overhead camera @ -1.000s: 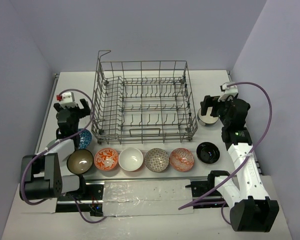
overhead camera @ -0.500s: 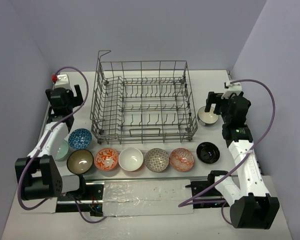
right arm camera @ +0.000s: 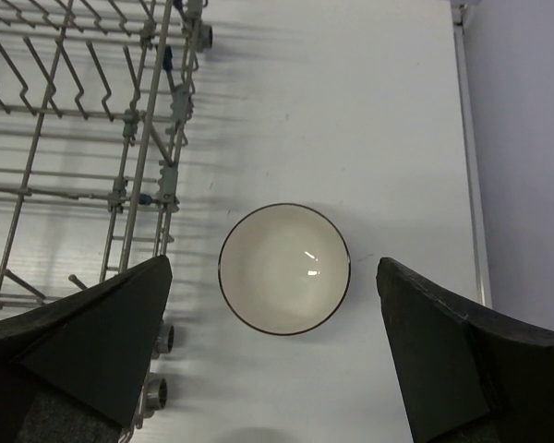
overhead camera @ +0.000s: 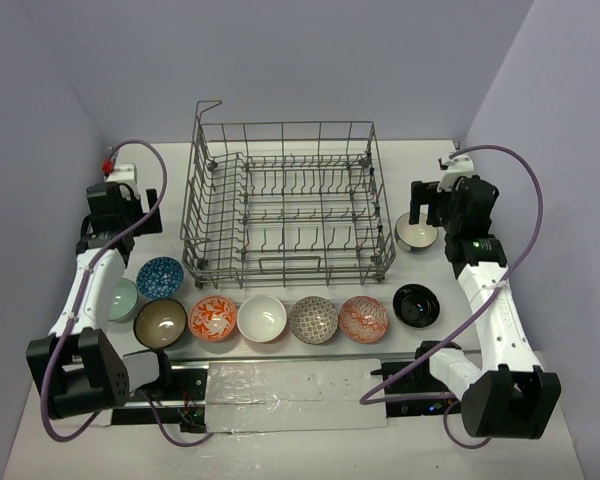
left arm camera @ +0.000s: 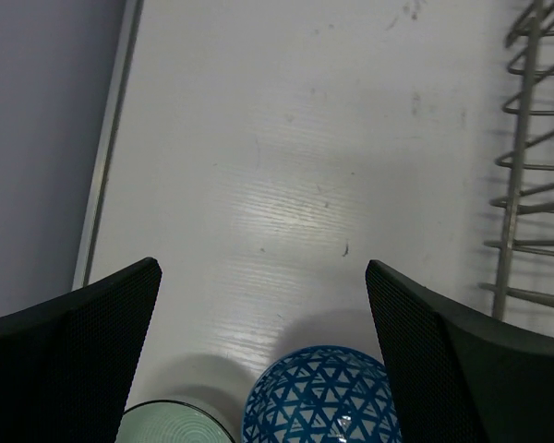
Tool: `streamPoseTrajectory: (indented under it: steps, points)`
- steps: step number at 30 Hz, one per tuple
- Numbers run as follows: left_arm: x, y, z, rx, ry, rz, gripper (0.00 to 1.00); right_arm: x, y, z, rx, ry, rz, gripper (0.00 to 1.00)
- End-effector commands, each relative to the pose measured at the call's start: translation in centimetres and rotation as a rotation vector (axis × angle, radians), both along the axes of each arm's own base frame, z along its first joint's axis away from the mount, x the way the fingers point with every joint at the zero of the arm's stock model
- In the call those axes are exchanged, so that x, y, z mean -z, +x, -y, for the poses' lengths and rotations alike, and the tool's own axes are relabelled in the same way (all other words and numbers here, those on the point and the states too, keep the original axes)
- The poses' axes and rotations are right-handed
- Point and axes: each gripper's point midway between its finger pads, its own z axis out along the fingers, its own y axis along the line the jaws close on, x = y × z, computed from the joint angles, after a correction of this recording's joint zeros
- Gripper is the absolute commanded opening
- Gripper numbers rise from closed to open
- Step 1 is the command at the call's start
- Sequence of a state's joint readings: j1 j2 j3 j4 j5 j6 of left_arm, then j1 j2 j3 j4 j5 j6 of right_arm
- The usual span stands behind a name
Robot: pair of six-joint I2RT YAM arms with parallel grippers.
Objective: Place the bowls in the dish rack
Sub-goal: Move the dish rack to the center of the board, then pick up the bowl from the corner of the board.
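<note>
Bowls: nine counted, all on the counter (overhead camera: 420, 160), none in the dish rack (overhead camera: 285, 124).

- Row across the lower part of the top view, left to right: brown bowl (overhead camera: 161, 322), orange-patterned bowl (overhead camera: 213, 318), white bowl (overhead camera: 262, 318), grey-patterned bowl (overhead camera: 313, 320), red-patterned bowl (overhead camera: 364, 319). The black bowl (overhead camera: 417, 305) sat slightly higher at the right end.
- Above the row's left end: blue-patterned bowl (overhead camera: 160, 277) and pale green bowl (overhead camera: 123, 298), near each other.
- Cream bowl (overhead camera: 417, 233), dark-rimmed, stood alone just beside the rack's lower right corner.

Dish rack: upper centre of the top view, tines bare.

Left fingers (left arm camera: 74, 351): spread wide, holding nothing.
- Change: within the last second the wrist had drawn away from above the blue-patterned bowl toward the left. The pale green bowl, earlier hidden under the arm, had come into sight.
- In the wrist view the blue-patterned bowl lay at the bottom edge between the fingers, untouched.

Right fingers (right arm camera: 83, 341): spread wide, holding nothing.
- Change: the wrist had shifted only a little, the cream bowl staying in view.
- In the wrist view that bowl sat centred between the fingers and apart from both.

Bowl positions: unchanged throughout.

Assessment: loading had not begun.
- The right arm appeared lined up over the cream bowl, which looked the likeliest first pick.
- The left arm seemed to have backed off to frame its bowls. It would probably need to come back toward them before any grasp.
</note>
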State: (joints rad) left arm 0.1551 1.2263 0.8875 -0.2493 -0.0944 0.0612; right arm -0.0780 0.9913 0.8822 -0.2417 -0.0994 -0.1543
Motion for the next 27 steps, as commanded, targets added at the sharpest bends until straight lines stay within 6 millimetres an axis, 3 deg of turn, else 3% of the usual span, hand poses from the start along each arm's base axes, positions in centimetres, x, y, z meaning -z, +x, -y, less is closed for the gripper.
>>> streamPoseTrajectory:
  steps: [1, 12, 27]
  points:
    - [-1.1, -0.8, 2.2, 0.143, -0.053, 0.017, 0.99, -0.6, 0.1, 0.0, -0.014, 0.007, -0.016, 1.0]
    - [0.8, -3.0, 2.5, 0.207, -0.081, -0.081, 0.99, -1.2, -0.7, -0.3, -0.054, 0.014, 0.031, 1.0]
    - [3.0, -6.2, 1.2, 0.264, -0.016, -0.17, 0.99, 0.2, -0.3, -0.3, -0.07, 0.051, -0.041, 1.0]
